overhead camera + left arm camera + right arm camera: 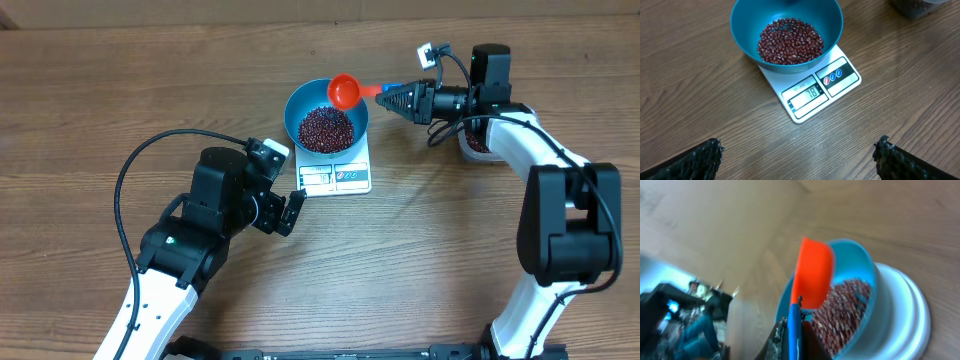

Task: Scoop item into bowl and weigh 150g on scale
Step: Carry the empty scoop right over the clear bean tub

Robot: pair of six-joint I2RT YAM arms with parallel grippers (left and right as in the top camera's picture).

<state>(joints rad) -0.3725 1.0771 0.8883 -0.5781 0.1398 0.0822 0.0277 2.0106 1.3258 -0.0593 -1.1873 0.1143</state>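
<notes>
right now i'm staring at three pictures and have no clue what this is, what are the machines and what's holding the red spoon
These are two robot arms at a wooden table. One picture looks down from above; the other two come from a camera on each wrist. A white kitchen scale carries a blue bowl of dark red beans; its display seems to read 78. The right gripper is shut on the blue handle of a red scoop, held over the bowl's rim. The left gripper is open and holds nothing. A clear tub sits by the right arm.
</notes>
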